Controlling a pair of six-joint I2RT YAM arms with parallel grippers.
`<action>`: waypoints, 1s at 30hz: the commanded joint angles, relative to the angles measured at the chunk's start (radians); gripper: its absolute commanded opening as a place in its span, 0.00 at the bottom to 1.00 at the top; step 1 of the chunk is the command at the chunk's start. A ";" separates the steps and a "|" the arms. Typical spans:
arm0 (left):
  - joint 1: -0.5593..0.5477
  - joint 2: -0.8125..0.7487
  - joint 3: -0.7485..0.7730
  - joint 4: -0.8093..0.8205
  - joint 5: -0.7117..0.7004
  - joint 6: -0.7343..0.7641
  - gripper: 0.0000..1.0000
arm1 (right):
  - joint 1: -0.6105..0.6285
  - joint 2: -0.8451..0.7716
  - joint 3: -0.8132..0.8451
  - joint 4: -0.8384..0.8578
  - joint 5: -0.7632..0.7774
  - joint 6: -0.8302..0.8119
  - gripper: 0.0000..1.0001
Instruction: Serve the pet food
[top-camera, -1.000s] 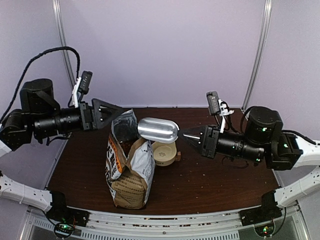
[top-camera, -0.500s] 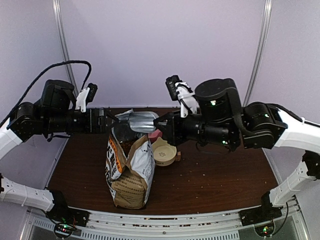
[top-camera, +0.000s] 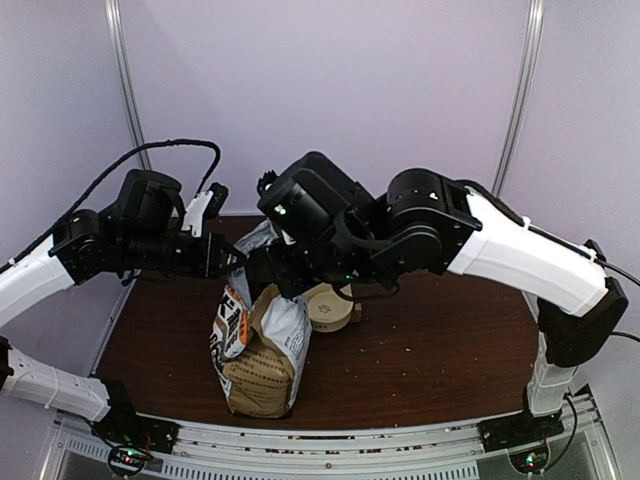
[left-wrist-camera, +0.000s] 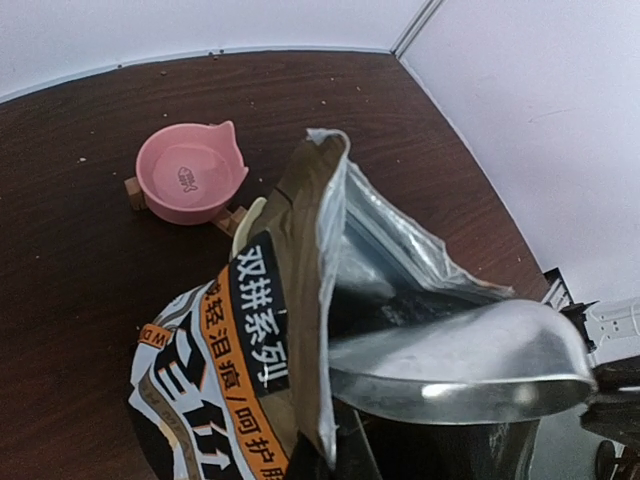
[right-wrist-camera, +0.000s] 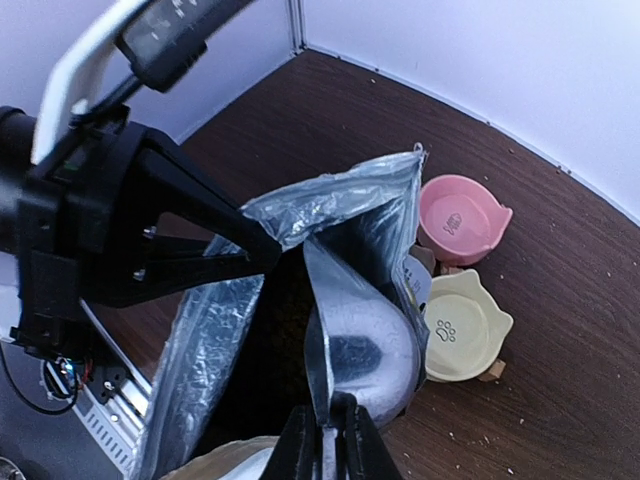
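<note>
A dark brown wooden tabletop (top-camera: 430, 350) carries a tall white, tan and orange printed bag (top-camera: 262, 350) standing upright. Within the last second the right arm has swung across from the right side and now arches over the bag. The left hand (top-camera: 228, 258) is clenched on the bag's silver-lined rim, pulling the mouth open. The right hand (right-wrist-camera: 325, 445) grasps the handle of a shiny silver metal scoop (right-wrist-camera: 365, 345), whose bowl now dips into the opening and looks empty. Behind the bag sit a pink cat-shaped bowl (left-wrist-camera: 190, 180) and a pale yellow bowl (right-wrist-camera: 462, 325), both bare. The pet food (right-wrist-camera: 283, 320) shows only as a dark mass deep inside the bag, so scooping seems about to begin.
</note>
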 joint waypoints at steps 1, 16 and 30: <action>-0.066 0.043 0.017 0.162 0.077 0.019 0.00 | -0.036 0.053 0.028 -0.233 0.070 0.099 0.00; -0.165 0.099 -0.027 0.350 -0.041 -0.032 0.00 | -0.072 0.173 -0.193 -0.349 -0.152 0.087 0.00; -0.162 0.105 -0.093 0.425 -0.071 -0.023 0.00 | -0.116 0.122 -0.339 -0.080 -0.632 0.043 0.00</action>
